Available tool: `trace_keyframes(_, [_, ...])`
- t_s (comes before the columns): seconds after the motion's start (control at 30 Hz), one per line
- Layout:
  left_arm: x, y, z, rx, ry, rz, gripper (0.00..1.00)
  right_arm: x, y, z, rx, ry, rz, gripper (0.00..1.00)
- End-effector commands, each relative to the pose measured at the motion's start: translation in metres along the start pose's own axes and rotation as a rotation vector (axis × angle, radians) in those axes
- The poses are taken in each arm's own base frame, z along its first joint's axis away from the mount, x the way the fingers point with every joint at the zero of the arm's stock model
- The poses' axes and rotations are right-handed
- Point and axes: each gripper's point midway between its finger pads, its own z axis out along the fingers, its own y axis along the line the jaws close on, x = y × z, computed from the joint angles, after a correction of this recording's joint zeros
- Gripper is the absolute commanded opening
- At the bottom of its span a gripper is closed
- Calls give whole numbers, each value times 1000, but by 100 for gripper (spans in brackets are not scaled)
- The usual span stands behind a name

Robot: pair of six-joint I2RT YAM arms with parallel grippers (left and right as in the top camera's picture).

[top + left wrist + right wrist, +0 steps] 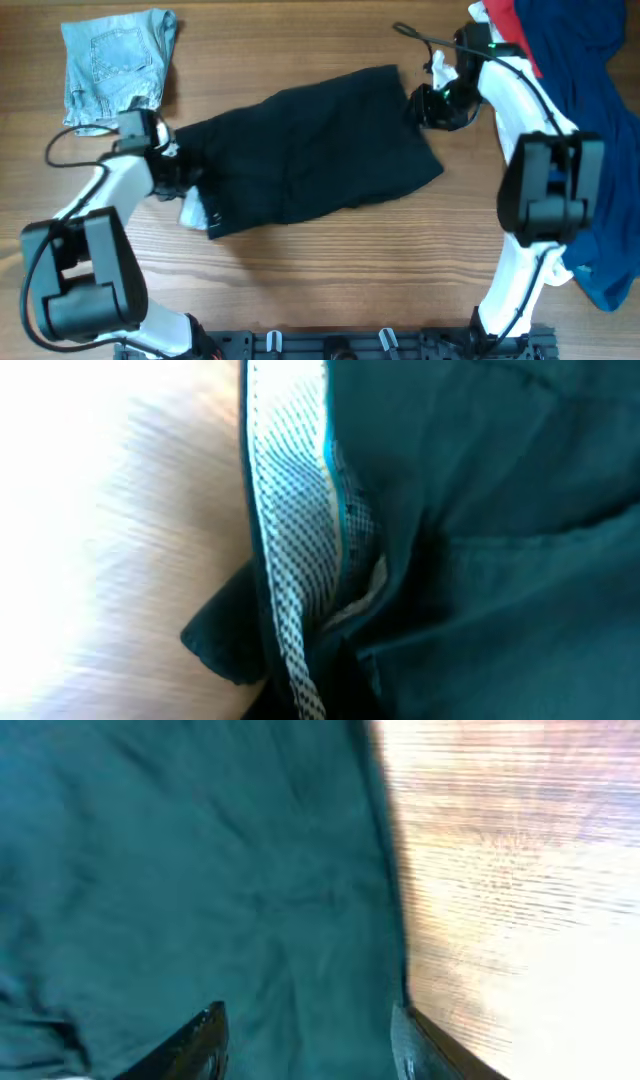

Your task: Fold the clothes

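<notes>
Dark shorts point(310, 150) lie spread flat across the middle of the table. My left gripper point(186, 178) is at their left edge, by the waistband. In the left wrist view the checked waistband lining point(295, 560) and dark cloth point(500, 510) fill the middle and right of the frame and cover the fingers, which look shut on the waistband. My right gripper point(420, 105) is at the middle of the shorts' right edge. In the right wrist view it is open point(310, 1040), with its two fingers either side of the cloth's edge point(250, 870), one over cloth and one over wood.
Folded light jeans point(115, 65) lie at the back left. A heap of blue clothes point(590, 120) with a red piece point(508, 25) covers the right side. A black cable point(425, 38) runs near the right arm. Bare wood shows at the front.
</notes>
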Motion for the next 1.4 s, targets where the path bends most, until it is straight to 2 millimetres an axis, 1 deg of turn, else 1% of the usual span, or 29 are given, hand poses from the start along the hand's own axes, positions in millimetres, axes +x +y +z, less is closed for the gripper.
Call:
trace_keyframes(0.0, [-37,10,-48,-72,-56,47,4,-1,31,-27,-68,-51,-79,53])
trace_keyframes(0.03, [-46,4,-61,-69,-59,67,4,1,35,-23,-70,-41,-85,51])
trace_keyframes(0.07, [-51,1,-68,-67,-68,74,4,3,39,-20,-72,-33,-96,47])
trace_keyframes(0.1, [-61,-6,-78,-59,-91,93,4,6,47,-16,-75,-23,-112,29])
trace_keyframes(0.13, [-70,-11,-87,-52,-113,98,4,8,54,-13,-77,-16,-126,18])
trace_keyframes(0.17, [-77,-17,-96,-39,-131,106,4,10,61,-9,-80,-10,-142,4])
trace_keyframes(0.2, [-84,-23,-104,-26,-149,111,4,13,68,-4,-82,-2,-139,4])
trace_keyframes(0.27, [-100,-38,-124,3,-197,133,4,19,84,14,-91,3,-141,4])
trace_keyframes(0.3, [-104,-44,-130,9,-213,150,4,23,89,24,-96,5,-133,4])
trace_keyframes(0.33, [-106,-50,-136,12,-221,180,4,29,94,36,-115,9,-123,4])
trace_keyframes(0.4, [-106,-59,-143,17,-226,215,4,37,101,50,-151,19,-113,4])
trace_keyframes(0.47, [-108,-69,-154,24,-236,233,4,47,102,67,-164,22,-78,4])
trace_keyframes(0.5, [-109,-77,-165,33,-251,250,4,51,103,75,-174,19,-70,4])
trace_keyframes(0.57, [-106,-89,-173,50,-256,272,4,53,104,82,-176,16,-45,4])
trace_keyframes(0.6, [-101,-100,-175,78,-247,292,4,54,105,84,-179,13,-40,4])
trace_keyframes(0.7, [-74,-136,-167,116,-199,382,4,52,99,94,-165,-13,67,4])
trace_keyframes(0.73, [-68,-145,-166,124,-192,403,4,53,96,96,-159,-16,88,4])
trace_keyframes(0.8, [-51,-170,-162,152,-176,454,4,56,88,101,-131,-20,139,4])
trace_keyframes(0.9, [-19,-215,-158,213,-158,517,4,63,80,108,-109,-3,175,4])
trace_keyframes(0.97, [-5,-236,-156,248,-155,530,4,64,80,109,-108,0,177,4])
trace_keyframes(1.0, [0,-245,-154,255,-159,524,4,64,80,109,-108,-1,178,4])
trace_keyframes(1.03, [5,-258,-152,277,-161,497,4,63,80,109,-109,-2,179,4])
trace_keyframes(1.1, [17,-273,-144,297,-142,483,4,63,80,109,-111,-5,178,4])
trace_keyframes(1.17, [30,-287,-127,303,-109,490,4,63,80,109,-110,-4,178,4])
trace_keyframes(1.23, [40,-290,-108,284,-63,464,4,63,80,109,-110,-5,178,4])
trace_keyframes(1.3, [49,-291,-83,258,-12,444,4,62,81,109,-112,-9,175,4])
trace_keyframes(1.33, [51,-292,-79,255,-6,444,4,61,81,109,-114,-12,175,4])
trace_keyframes(1.37, [53,-292,-69,246,10,421,4,59,82,108,-119,-20,191,4])
